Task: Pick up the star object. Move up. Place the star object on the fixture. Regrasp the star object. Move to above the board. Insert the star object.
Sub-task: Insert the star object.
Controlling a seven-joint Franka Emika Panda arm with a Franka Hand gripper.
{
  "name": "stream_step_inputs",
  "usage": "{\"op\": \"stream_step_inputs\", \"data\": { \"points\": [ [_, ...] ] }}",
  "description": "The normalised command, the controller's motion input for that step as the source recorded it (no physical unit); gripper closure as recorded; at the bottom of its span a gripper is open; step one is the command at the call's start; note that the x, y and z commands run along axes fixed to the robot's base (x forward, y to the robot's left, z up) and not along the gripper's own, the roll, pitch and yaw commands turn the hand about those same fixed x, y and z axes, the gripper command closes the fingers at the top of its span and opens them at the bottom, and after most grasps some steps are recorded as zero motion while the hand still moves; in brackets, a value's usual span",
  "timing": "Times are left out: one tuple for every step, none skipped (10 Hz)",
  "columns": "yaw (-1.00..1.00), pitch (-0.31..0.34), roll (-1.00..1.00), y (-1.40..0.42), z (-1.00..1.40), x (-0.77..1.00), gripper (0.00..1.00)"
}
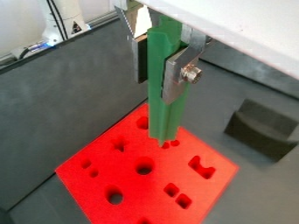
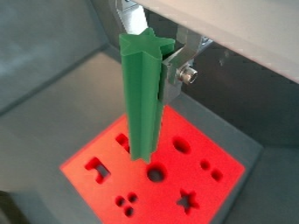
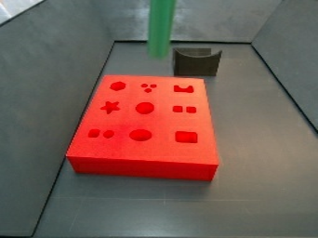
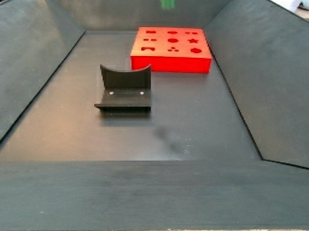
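Note:
The star object (image 2: 142, 96), a long green peg with a star-shaped end, hangs upright with my gripper (image 1: 160, 74) shut on its upper part. In both wrist views a silver finger (image 1: 177, 80) presses on its side. The peg's lower end hovers above the red board (image 3: 143, 125), over its middle. The board's star hole (image 3: 110, 107) lies off to the side of the peg. In a side view only the lower part of the peg (image 3: 162, 28) shows and the gripper is out of frame. Another side view shows just the tip of the peg (image 4: 167, 4) above the board (image 4: 173, 50).
The dark fixture (image 4: 123, 88) stands on the grey floor apart from the board, with nothing in its notch. Sloping dark walls (image 4: 31, 81) enclose the work area. The board carries several other holes, round and square.

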Motion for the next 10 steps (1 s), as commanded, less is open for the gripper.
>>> {"op": "stream_step_inputs", "data": {
  "points": [
    [-0.23, -0.063, -0.06, 0.0, -0.86, -0.99, 1.0],
    [-0.25, -0.06, 0.0, 0.0, -0.72, -1.0, 1.0],
    [0.0, -0.044, -0.03, 0.08, -0.04, 0.0, 1.0],
    [0.0, 0.0, 0.0, 0.05, 0.0, -0.05, 1.0],
    [-0.51, -0.107, -0.07, 0.0, -0.17, -0.65, 1.0],
    [-0.57, -0.111, -0.13, 0.0, -0.25, -0.61, 1.0],
    [-0.55, -0.159, -0.12, 0.0, -0.16, -0.55, 1.0],
    [-0.27, -0.176, -0.08, 0.0, 0.0, -0.25, 1.0],
    [0.0, 0.0, 0.0, 0.0, -0.02, 0.0, 1.0],
    [-0.73, -0.131, -0.09, -0.05, -0.24, -0.29, 1.0]
  ]
}}
